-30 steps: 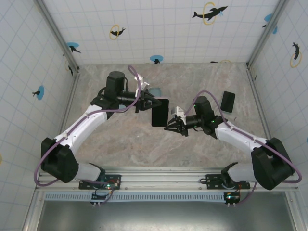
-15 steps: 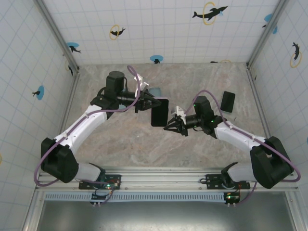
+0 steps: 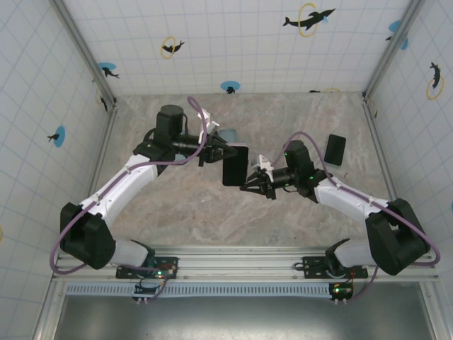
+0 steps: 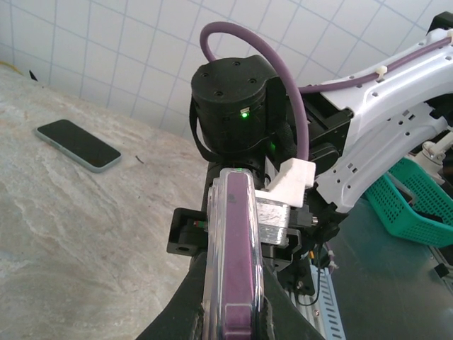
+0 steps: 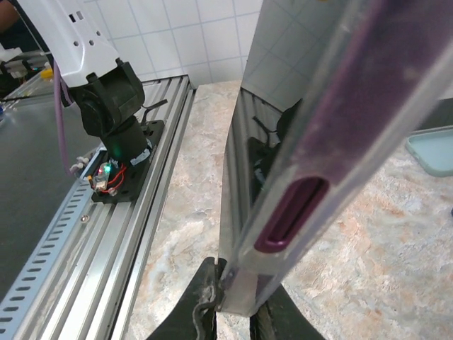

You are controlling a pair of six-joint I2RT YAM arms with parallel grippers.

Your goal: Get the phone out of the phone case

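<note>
A purple phone in a clear phone case [image 3: 235, 164] is held on edge above the middle of the table. My left gripper [image 3: 216, 153] comes in from the left and is shut on it; its black fingers [image 4: 185, 300] clamp both faces of the cased phone [image 4: 233, 255]. From the right, my right gripper [image 3: 249, 185] is shut on the lower corner of the phone case [image 5: 311, 142], with one fingertip on each side [image 5: 205, 312]. The dark screen faces left in the right wrist view, and a purple side slot shows through the clear edge.
A second dark phone [image 3: 335, 149] lies flat at the right rear of the table, also seen as the phone [image 4: 78, 144] in the left wrist view. A pale blue case [image 3: 228, 134] lies behind the left gripper. A green basket [image 4: 425, 205] sits beyond the table's near rail.
The right gripper has stayed at the phone's lower corner. The left arm and the phone have stayed put.
</note>
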